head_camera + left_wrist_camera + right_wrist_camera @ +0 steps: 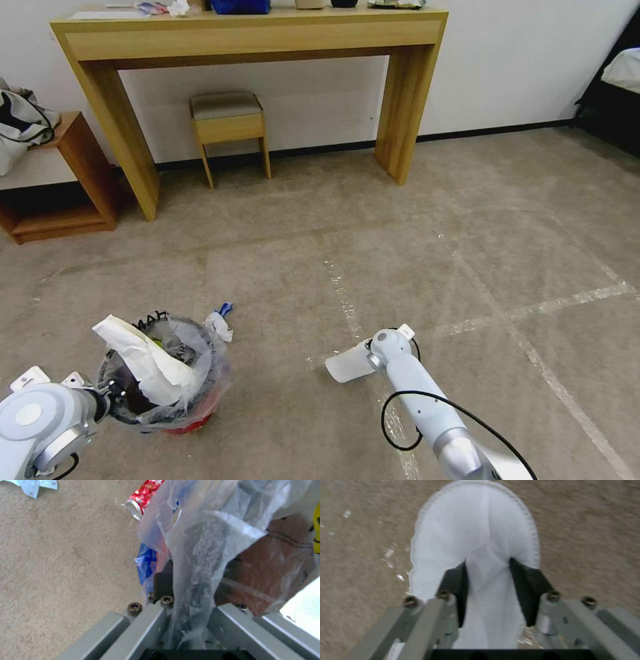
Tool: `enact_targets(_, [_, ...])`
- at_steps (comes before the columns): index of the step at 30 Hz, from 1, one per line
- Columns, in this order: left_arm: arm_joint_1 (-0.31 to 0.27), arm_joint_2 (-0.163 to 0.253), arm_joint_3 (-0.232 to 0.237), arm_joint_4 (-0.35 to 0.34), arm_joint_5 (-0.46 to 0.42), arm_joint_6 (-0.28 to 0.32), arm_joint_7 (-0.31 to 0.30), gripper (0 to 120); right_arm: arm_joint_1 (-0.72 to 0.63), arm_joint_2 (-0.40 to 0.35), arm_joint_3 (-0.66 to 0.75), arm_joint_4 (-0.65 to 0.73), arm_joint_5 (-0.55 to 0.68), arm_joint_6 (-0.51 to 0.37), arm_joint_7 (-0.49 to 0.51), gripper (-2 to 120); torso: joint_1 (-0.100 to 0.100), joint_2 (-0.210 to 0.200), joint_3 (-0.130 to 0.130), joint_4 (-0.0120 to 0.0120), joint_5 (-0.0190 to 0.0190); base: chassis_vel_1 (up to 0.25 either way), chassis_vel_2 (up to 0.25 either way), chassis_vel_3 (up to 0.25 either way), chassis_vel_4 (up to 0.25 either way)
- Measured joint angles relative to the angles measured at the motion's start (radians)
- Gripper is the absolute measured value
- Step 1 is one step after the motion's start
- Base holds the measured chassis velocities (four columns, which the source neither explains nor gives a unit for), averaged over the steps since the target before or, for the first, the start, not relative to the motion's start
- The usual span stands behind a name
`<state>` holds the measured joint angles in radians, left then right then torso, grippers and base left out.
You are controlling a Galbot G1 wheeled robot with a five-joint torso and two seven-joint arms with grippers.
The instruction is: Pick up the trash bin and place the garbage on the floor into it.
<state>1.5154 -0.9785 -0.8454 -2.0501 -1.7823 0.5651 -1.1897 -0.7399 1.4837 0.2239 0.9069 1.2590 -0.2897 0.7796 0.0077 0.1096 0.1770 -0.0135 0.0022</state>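
Observation:
The trash bin (199,417), a small red bucket lined with a clear bag, hangs at the lower left with a crumpled white paper (143,357) sticking out of it. My left gripper (110,393) is shut on its rim and liner; in the left wrist view the left gripper (181,580) pinches the plastic. On the carpet beyond the bin lie a red soda can (143,497) and a light-blue cloth (33,486). My right gripper (367,357) is closing on a white slipper (347,365). In the right wrist view the right gripper (487,567) closes on the slipper (476,530) at its middle.
A wooden desk (253,37) stands against the far wall with a small stool (227,123) under it. A low wooden shelf (63,180) with a bag is at the left, dark furniture (613,100) at the right. Pale tape lines (533,310) cross the carpet.

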Motion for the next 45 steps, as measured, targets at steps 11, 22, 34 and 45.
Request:
enact_targets(11, [0.004, -0.007, 0.007, -0.015, 0.008, -0.001, 0.001, 0, -0.077, -0.034, -0.001, 0.087, 0.004, -0.005, 0.041, 0, -0.001, 0.002, -0.001, -0.0005, -0.0019, 0.000, 0.000, 0.000, 0.000])
enact_targets(22, [0.016, -0.003, 0.002, -0.024, 0.017, -0.004, 0.007, 0, -0.140, -0.064, -0.005, 0.213, 0.024, -0.005, 0.084, 0, -0.001, 0.001, -0.001, -0.0017, -0.0017, 0.000, 0.000, 0.000, 0.000])
enact_targets(34, [0.052, -0.018, -0.026, -0.052, 0.022, -0.006, 0.004, 0, -0.244, -0.239, -0.018, 0.740, 0.150, -0.019, 0.141, 0, -0.001, 0.002, -0.001, -0.0006, -0.0021, 0.000, 0.000, 0.000, 0.000])
enact_targets(45, [0.076, -0.030, -0.046, -0.087, 0.021, -0.012, -0.001, 0, -0.199, -0.452, 0.006, 0.950, 0.061, 0.049, -0.093, 0, -0.001, 0.002, -0.001, -0.0010, -0.0019, 0.000, 0.000, 0.000, 0.000])
